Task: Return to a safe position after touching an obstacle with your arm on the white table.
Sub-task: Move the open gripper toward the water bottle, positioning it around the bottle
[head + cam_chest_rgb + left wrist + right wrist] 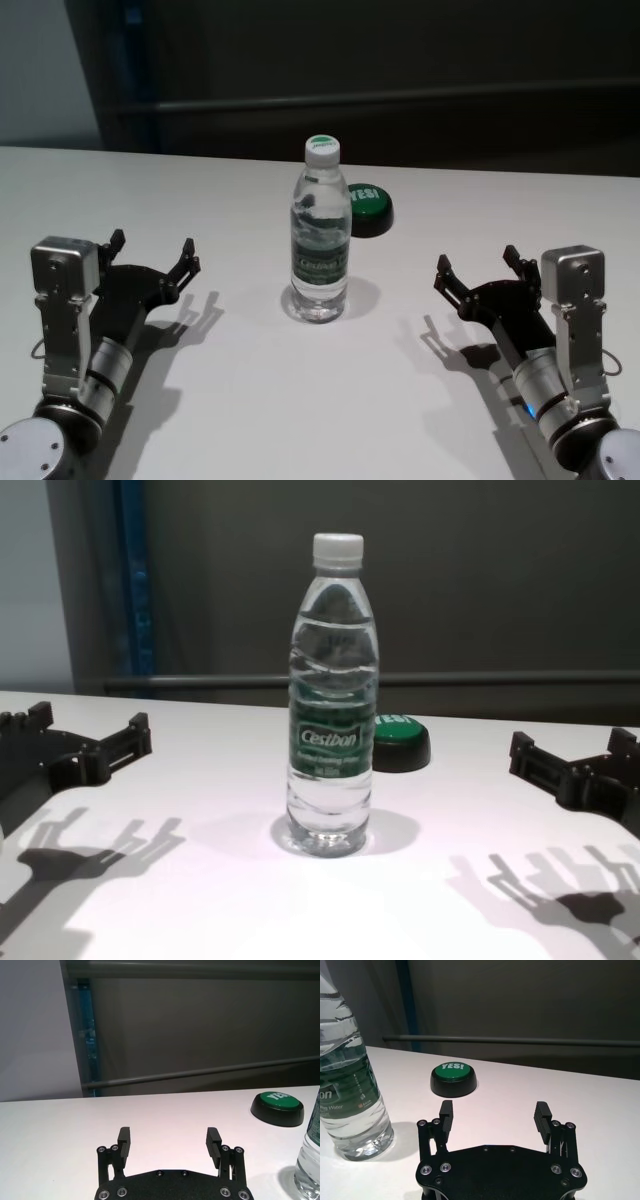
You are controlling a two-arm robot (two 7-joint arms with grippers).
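The obstacle, a tall clear water bottle (321, 240) with a white cap and green Cestbon label, stands upright in the middle of the white table (320, 400). It also shows in the chest view (332, 700) and at the edge of each wrist view (310, 1170) (347, 1085). My left gripper (153, 245) hovers open to the bottle's left, well apart from it, with nothing between its fingers (124, 1140). On the opposite side, about as far off, my right gripper (476, 258) is open and empty as well (495, 1107).
A low round black puck with a green "YES!" top (368, 208) sits just behind and right of the bottle, also seen in the right wrist view (453, 1079). A dark wall with a horizontal rail (500, 678) runs behind the table's far edge.
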